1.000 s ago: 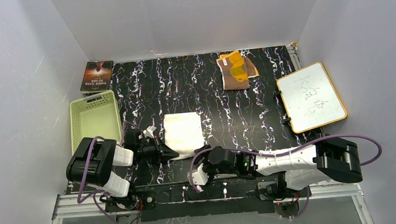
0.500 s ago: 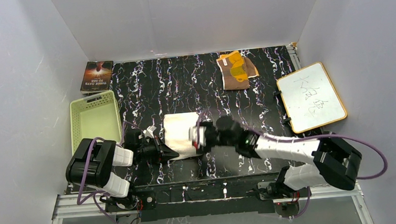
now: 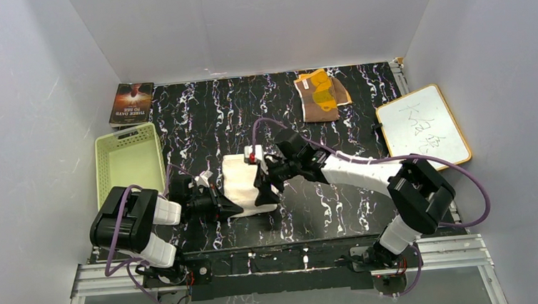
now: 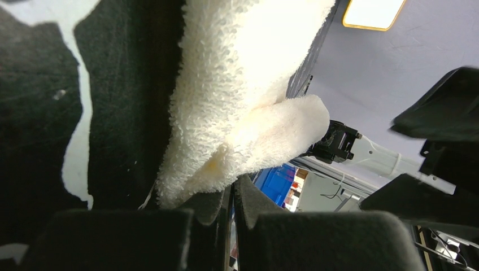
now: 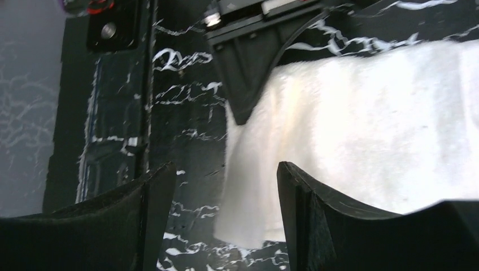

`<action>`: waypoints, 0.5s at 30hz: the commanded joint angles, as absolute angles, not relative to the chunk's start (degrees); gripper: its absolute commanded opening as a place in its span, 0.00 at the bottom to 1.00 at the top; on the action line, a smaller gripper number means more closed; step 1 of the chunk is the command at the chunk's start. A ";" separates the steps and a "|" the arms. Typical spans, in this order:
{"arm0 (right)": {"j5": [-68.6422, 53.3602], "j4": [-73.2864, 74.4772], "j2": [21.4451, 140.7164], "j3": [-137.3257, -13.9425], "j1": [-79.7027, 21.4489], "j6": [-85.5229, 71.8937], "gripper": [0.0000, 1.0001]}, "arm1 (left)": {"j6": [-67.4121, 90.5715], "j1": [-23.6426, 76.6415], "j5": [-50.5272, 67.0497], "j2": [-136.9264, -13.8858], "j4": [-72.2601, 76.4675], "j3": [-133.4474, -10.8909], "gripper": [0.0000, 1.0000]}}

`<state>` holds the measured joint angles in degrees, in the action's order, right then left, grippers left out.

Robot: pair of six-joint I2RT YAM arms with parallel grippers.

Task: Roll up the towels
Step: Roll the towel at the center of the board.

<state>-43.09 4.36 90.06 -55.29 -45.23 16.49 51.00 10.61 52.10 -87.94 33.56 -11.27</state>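
Cream towel point(image 3: 242, 181): folded on the black marbled surface point(image 3: 199, 121), lying between the two grippers.
Left gripper point(image 3: 234, 210): arm tucked low by its base, jaws closed tight on the towel's near-left corner, which bunches up at the tips.
Right gripper point(image 3: 263, 187): arm stretched leftward, jaws apart over the towel's right edge, holding nothing.
Brown towel point(image 3: 321, 95): folded well beyond the right gripper.
Writing: book point(image 3: 132, 103) reads "THREE DAYS TO SEE"; white board point(image 3: 423, 131) scrawl unreadable.
Room: green basket point(image 3: 130, 169) close outside the left gripper.
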 commanded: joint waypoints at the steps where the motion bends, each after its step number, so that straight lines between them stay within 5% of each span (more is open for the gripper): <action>1: -44.18 9.64 87.66 -54.70 -47.62 20.11 0.64 | 47.55 10.88 41.58 -90.62 26.55 -9.93 0.00; 15: -35.40 10.52 95.28 -56.68 -49.98 20.52 0.61 | 47.63 10.87 41.75 -91.42 26.99 -9.93 0.00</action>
